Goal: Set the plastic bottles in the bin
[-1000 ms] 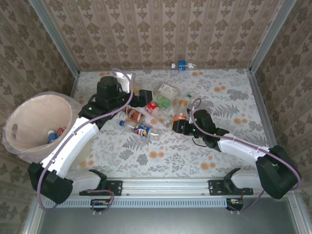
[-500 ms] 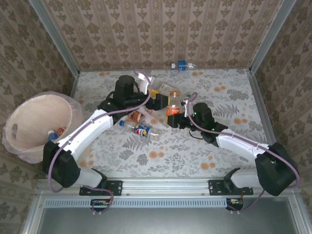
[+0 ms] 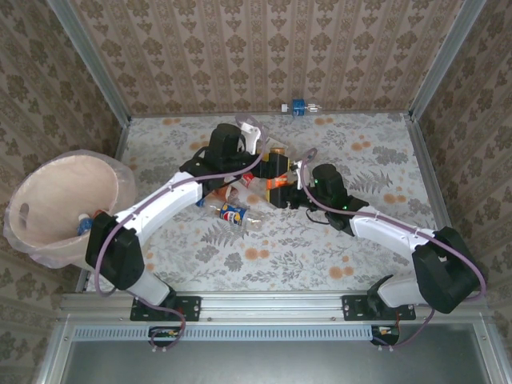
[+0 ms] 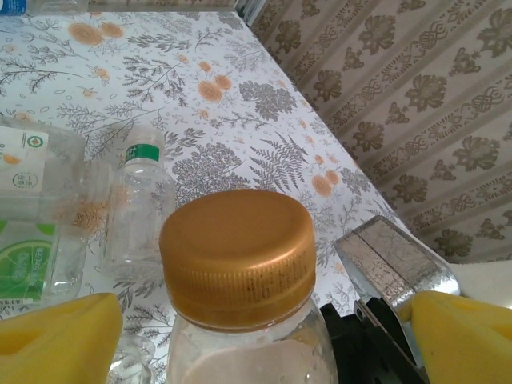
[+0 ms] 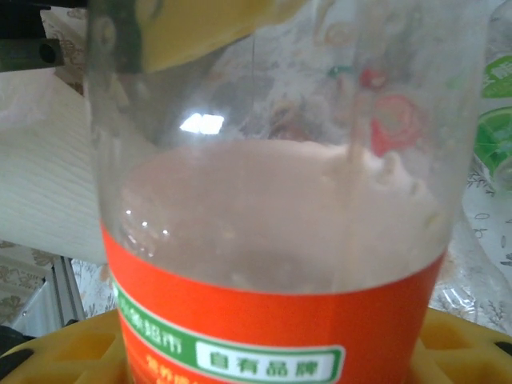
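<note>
Top external, centre of frame: orange-label bottle upright, clamped low on the body by right gripper. Left gripper at the bottle's top. Left wrist, lower centre: gold cap between yellow fingers, set wide apart, gap on both sides, no contact seen. Right wrist, lower corners: yellow pads pressed against the label. Bin at left edge, well apart from both grippers; loose bottles on the table just left of them.

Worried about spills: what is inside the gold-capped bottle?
The gold-capped bottle shows no liquid above the orange label, only the label's pale pinkish-beige back seen through the clear wall. The label covers whatever lies lower down.
</note>
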